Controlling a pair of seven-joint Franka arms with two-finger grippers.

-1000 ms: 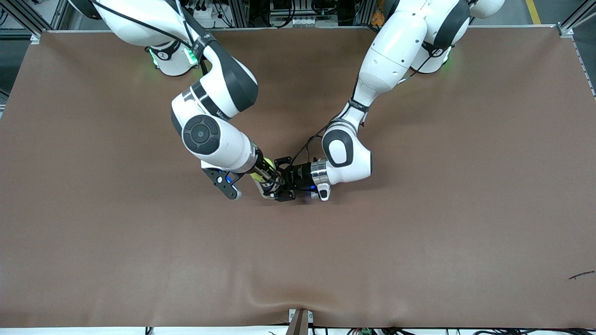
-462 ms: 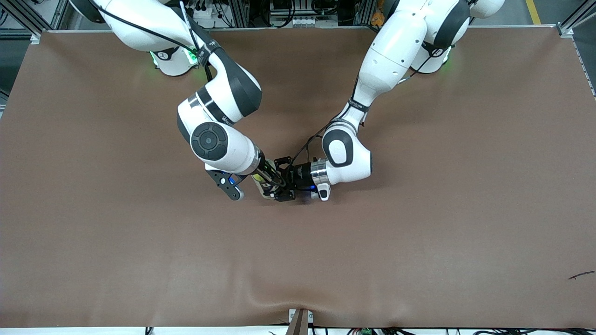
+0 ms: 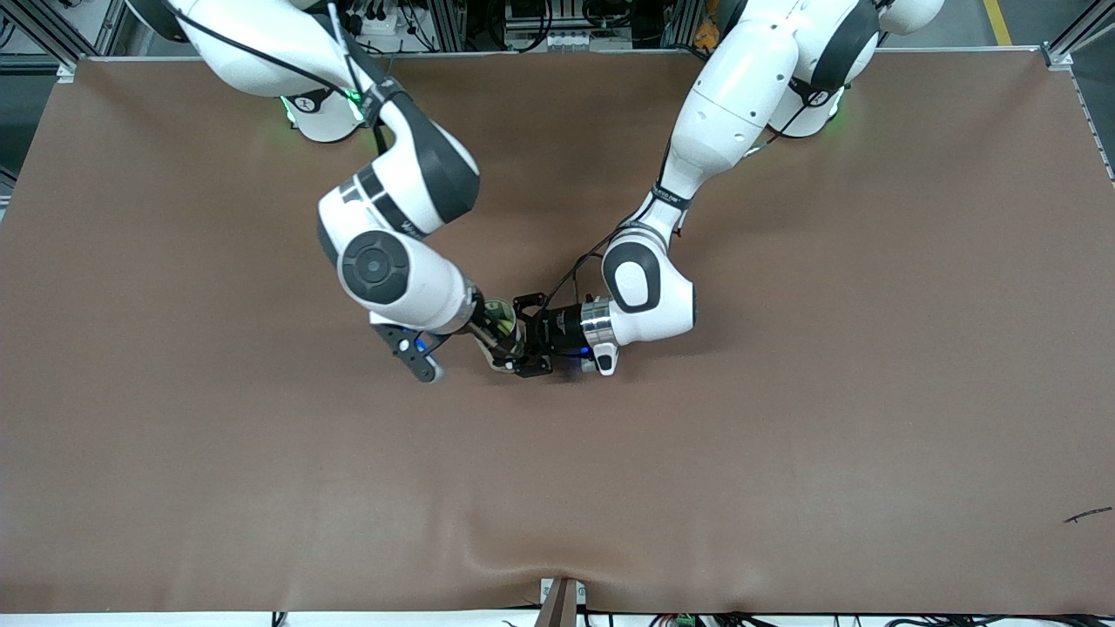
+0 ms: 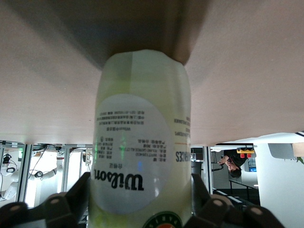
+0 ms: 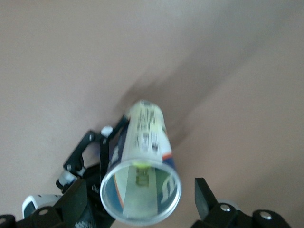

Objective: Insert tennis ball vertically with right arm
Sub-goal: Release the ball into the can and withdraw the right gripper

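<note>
Can: we saw the clear Wilson tennis-ball can [image 5: 142,164] standing upright near the middle of the desk [image 3: 784,453], its open mouth facing up so that a ball could go in from straight above.
Left pincer: the left pincer [image 4: 142,209] came at the can from the side, low on its body, one finger [image 4: 66,204] on each flank. The fingers lay close along the wall; we judged this a steadying hold that kept the can from tipping, though we could not tell how firmly they pressed.
Right pincer: the right pincer [image 5: 142,209] hung directly over the can's mouth, its fingers [image 5: 209,199] spread wide on either side of the rim and pinching nothing.
Tennis ball: a yellow-green ball [image 5: 140,175] showed inside the can, seen down through the opening. We judged it already dropped in, since the spread fingers above held nothing.
Why vertical: with the mouth up and the right arm [image 3: 392,279] above it, gravity alone carried the ball down; the side hold by the left arm [image 3: 645,296] left the top free.
Task stage: by our reckoning the insertion was done, and only the retreat of both arms remained.
</note>
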